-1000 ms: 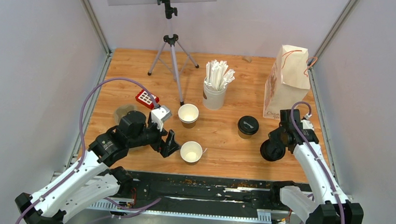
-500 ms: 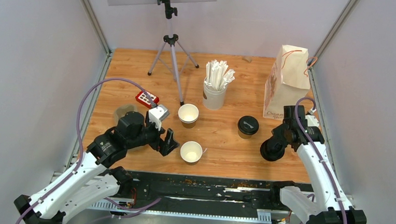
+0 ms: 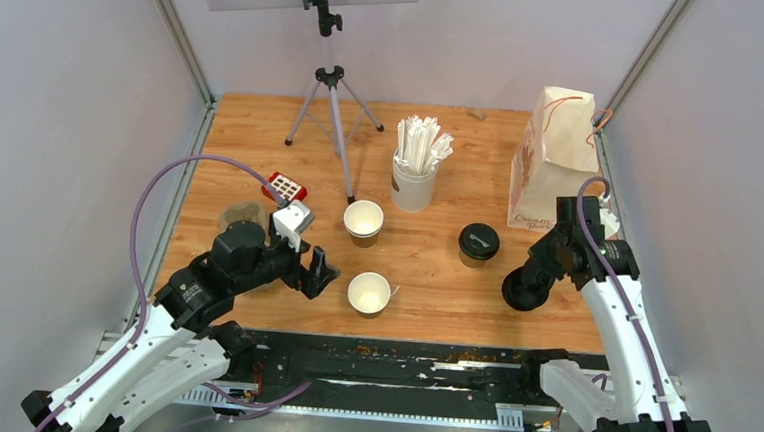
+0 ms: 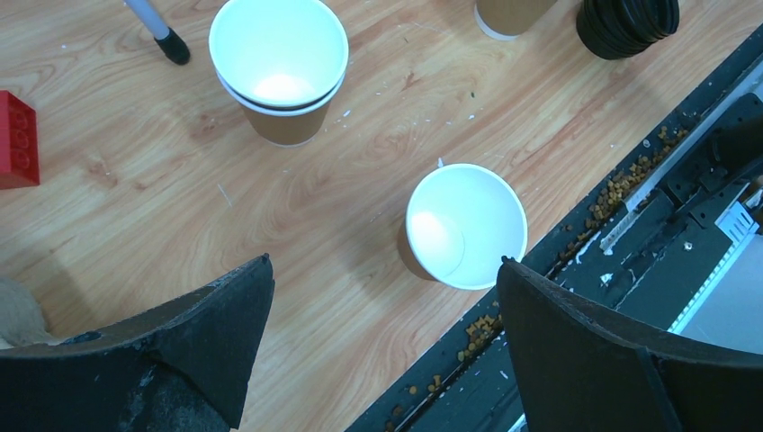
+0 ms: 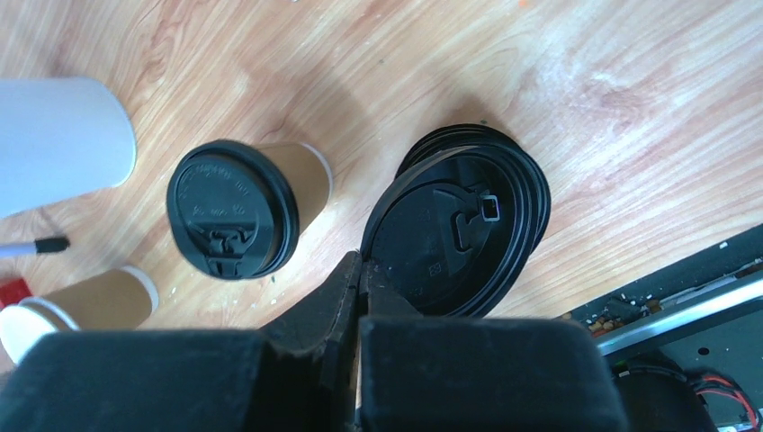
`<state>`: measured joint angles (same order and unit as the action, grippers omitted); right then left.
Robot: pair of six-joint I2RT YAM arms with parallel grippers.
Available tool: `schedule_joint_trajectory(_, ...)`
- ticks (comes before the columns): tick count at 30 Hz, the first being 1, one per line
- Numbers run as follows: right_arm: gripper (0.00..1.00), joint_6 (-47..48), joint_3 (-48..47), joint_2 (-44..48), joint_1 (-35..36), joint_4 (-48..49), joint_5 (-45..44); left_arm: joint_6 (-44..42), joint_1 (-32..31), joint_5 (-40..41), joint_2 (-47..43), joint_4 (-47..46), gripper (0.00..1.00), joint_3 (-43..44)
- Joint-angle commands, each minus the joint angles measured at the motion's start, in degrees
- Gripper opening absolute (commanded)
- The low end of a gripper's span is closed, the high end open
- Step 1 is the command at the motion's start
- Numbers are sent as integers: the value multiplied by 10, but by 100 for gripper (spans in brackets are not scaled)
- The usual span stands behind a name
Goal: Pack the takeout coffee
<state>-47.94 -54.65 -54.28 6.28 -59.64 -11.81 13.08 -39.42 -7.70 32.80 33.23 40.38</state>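
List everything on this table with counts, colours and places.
Lidded cup: one, brown with black lid, right of centre.
Open cups: two spots, brown outside, white inside, centre; far one looks nested.
Loose lids: one stack, black, near right.
Straw cup: one, white, back centre.
Paper bag: one, tan, back right.
Tripod: one, grey, back.
Red block: one, left.
Tan object: one, left, unclear.
Left gripper: black, open, beside near open cup.
Right gripper: black, shut on top lid.

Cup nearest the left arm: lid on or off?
Off. The cup stands upright, its white inside bare and empty in both views.
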Motion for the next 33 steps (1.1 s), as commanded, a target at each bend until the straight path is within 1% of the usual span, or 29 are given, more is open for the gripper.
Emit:
schedule_joint_trajectory(1,0,74,-37,17,-1,-4,46,-12,-2,-1,-5,-18,100,-3)
schedule_joint_trajectory(4,0,103,-47,20,0,-9,73,-15,-2,-14,-7,-20,99,-3)
schedule_joint_trajectory(7,0,116,-52,26,4,-10,135,-16,-3,-8,-10,-21,99,-1)
schedule_joint_trajectory(9,0,118,-58,28,17,-14,163,-23,-2,-3,-10,-22,99,2)
schedule_joint_trajectory(12,0,115,-74,23,46,-25,195,-53,-2,-28,4,-25,97,12)
schedule_joint_trajectory(14,0,103,-84,19,79,-26,208,-74,-2,-47,14,-30,97,21)
schedule_joint_trajectory(18,0,64,-116,10,179,-10,191,-107,-2,-94,19,-67,97,24)
schedule_joint_trajectory(22,0,19,-127,2,270,43,205,-129,-2,-119,23,-114,97,22)
schedule_joint_trajectory(24,0,0,-128,0,308,69,203,-145,-2,-144,24,-140,97,18)
schedule_joint_trajectory(26,0,-21,-122,-2,340,99,200,-157,-3,-196,27,-174,90,7)
schedule_joint_trajectory(28,0,-38,-116,-9,368,127,203,-150,-2,-225,32,-212,87,-8)
schedule_joint_trajectory(30,0,-50,-113,-20,391,145,203,-134,-2,-213,42,-239,88,-18)
schedule_joint_trajectory(33,0,-68,-97,-30,415,185,217,-140,-2,-218,44,-241,94,-20)
